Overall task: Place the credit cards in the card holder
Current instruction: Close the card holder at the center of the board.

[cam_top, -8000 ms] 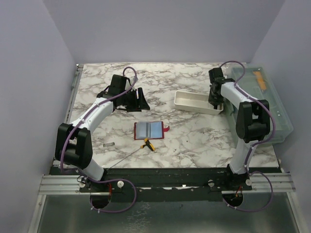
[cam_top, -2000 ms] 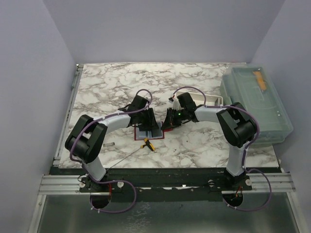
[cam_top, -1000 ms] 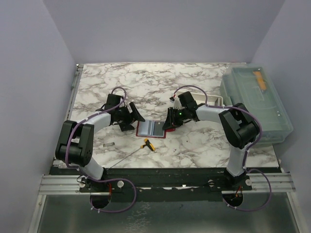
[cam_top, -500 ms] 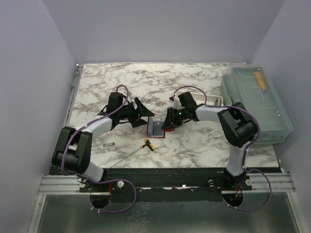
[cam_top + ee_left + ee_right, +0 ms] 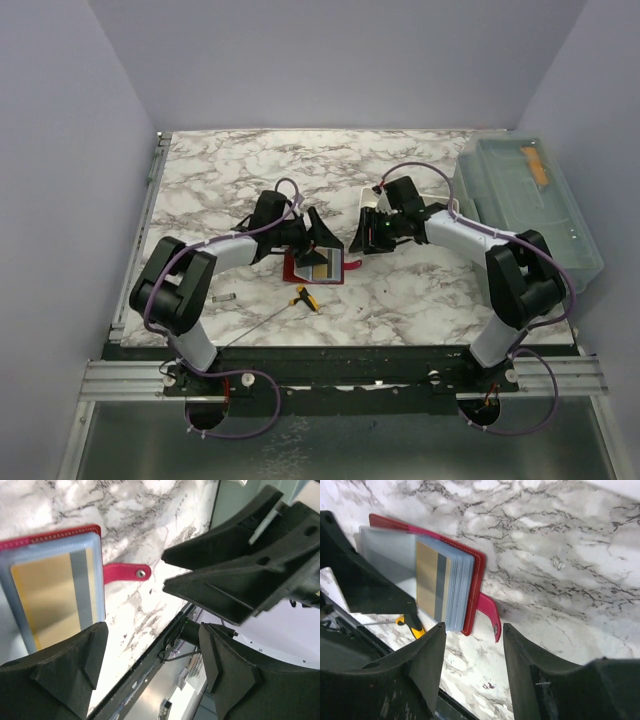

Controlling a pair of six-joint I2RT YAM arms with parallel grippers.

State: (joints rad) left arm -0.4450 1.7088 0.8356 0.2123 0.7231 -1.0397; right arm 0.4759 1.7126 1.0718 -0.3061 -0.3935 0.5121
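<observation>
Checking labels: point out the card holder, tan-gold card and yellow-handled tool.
card holder (image 5: 460, 587), right wrist view, on the blue-grey lining pages.
tan-gold card (image 5: 45, 597), left wrist view, on its gold face.
yellow-handled tool (image 5: 304, 297), top external view, on the yellow handle.

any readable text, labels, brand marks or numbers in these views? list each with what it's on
None can be read in any view.
tan-gold card in the card holder: only a grey stripe shows, no print or numbers.
clear bin: no label visible; the orange item inside is too small to read.
yellow-handled tool: too small to tell.
</observation>
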